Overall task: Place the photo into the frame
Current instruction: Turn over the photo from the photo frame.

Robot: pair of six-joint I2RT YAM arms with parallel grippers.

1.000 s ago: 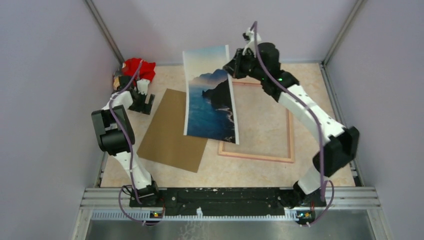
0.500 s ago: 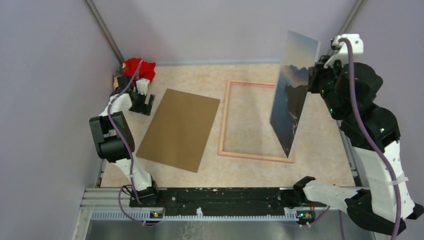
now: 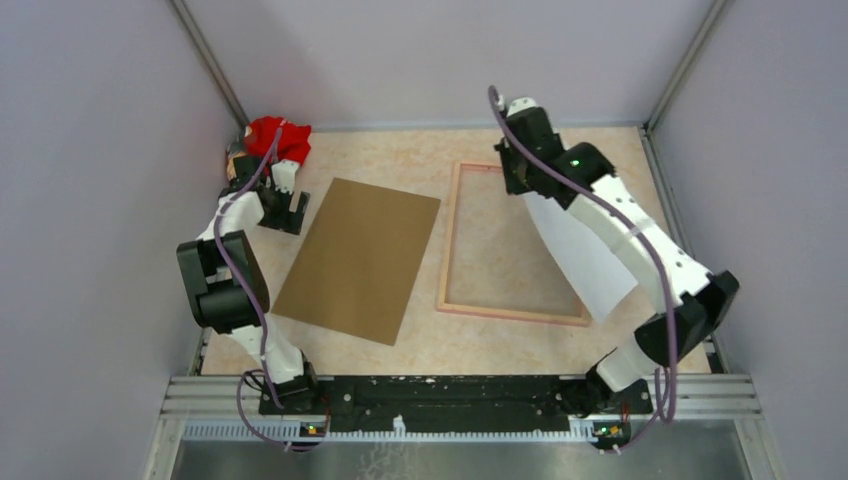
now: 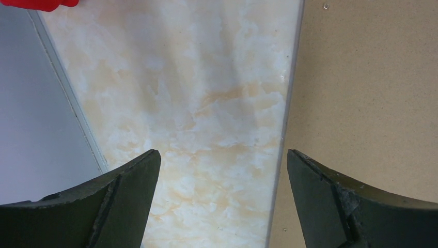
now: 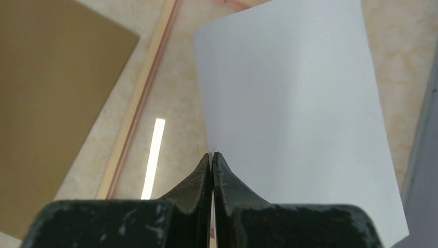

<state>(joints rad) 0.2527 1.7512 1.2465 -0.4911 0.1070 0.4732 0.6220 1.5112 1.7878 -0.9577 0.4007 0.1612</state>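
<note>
My right gripper (image 3: 524,186) is shut on the edge of the photo (image 3: 590,258). The photo hangs white side up, slanting over the right part of the frame (image 3: 452,240) and past its right rim. Its printed side is hidden. The frame lies flat on the table, its peach-wood rim showing. In the right wrist view the gripper (image 5: 213,155) pinches the white sheet (image 5: 294,103), and the frame's left rim (image 5: 139,108) lies below. My left gripper (image 3: 285,206) is open and empty at the far left, low over the table (image 4: 206,103), as its wrist view (image 4: 222,160) shows.
A plain brown backing board (image 3: 358,258) lies flat to the left of the frame; its edge shows in the left wrist view (image 4: 372,93). A red object (image 3: 278,135) sits in the far left corner. Grey walls close in the table on three sides.
My right arm has swung back over the table from the right. The photo has turned from standing on edge, picture showing, to white side up over the frame. The left arm has barely moved.
</note>
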